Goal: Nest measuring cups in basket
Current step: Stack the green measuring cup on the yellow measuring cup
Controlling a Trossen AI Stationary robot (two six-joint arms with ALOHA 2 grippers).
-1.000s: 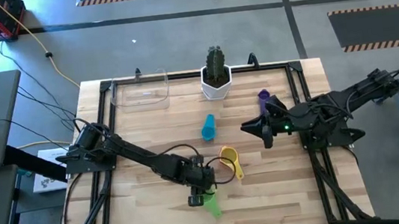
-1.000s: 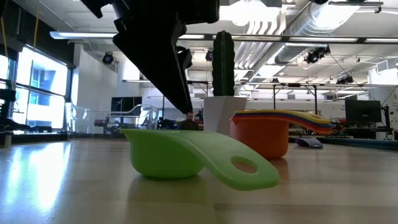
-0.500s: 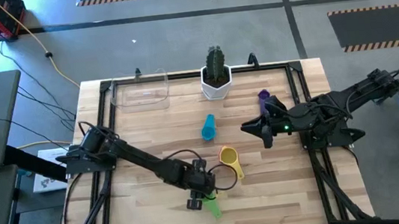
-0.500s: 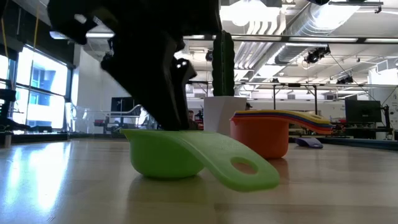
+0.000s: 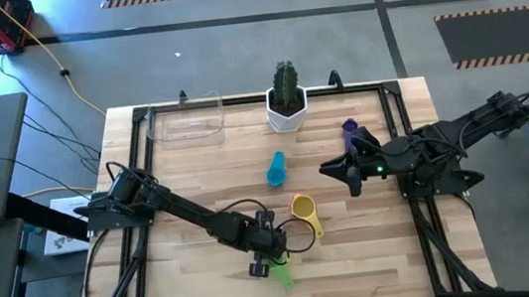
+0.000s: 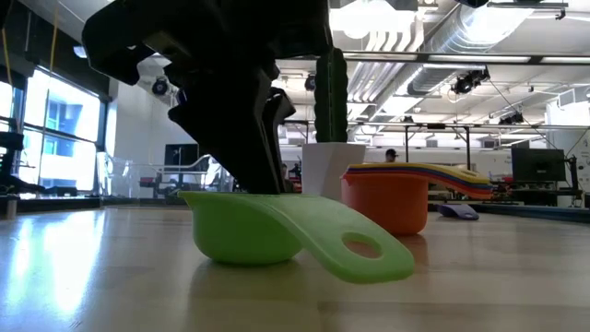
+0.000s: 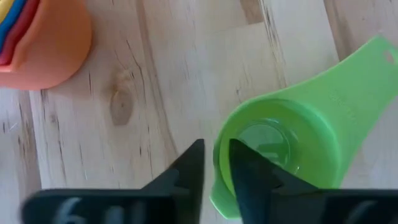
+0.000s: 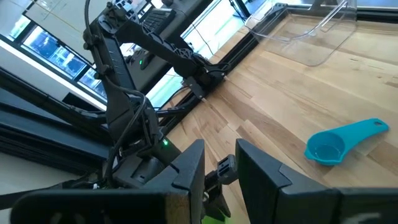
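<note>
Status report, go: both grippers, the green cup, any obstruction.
Left gripper down on green cup, fingers straddling its rim. Right gripper waiting mid-table, holding nothing. Orange stack sits right beside the green cup; basket far off at the back.

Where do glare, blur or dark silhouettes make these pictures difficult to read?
Low view: window light glares off the wooden table, and the left gripper is a black silhouette over the green plastic measuring cup. Left wrist view: the near fingers are blurred. High view: the clear plastic basket is only a faint outline.
</note>
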